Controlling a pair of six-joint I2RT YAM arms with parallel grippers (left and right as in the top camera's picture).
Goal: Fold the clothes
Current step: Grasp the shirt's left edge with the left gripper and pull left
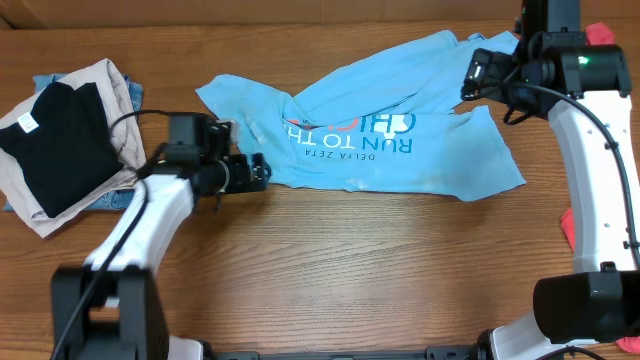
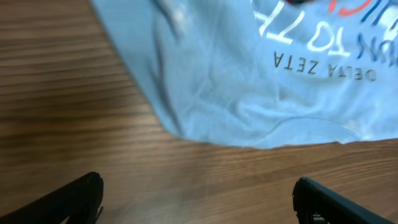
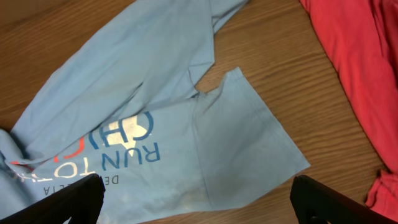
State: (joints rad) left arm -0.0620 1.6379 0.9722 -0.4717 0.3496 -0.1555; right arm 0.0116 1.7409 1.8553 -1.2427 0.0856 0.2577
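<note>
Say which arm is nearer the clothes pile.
Left. The left fingers are at the blue shirt's edge nearest the pile; the right fingers hang over the shirt's far end.

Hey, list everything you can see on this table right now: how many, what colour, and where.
T-shirt: one, light blue with printed lettering, spread and rumpled across the table's middle.
Black garment: one, black, folded on top of the pile at the left edge.
Beige garment: one, beige, under the black one in that pile.
Blue garment: one, pale blue, peeking out of the same pile.
Red cloth: count unclear, red, at the right edge, partly behind the right arm.
Table: one, brown wood.
Left gripper: one, black, open, by the T-shirt's lower left edge.
Right gripper: one, black, open, over the T-shirt's upper right part.
</note>
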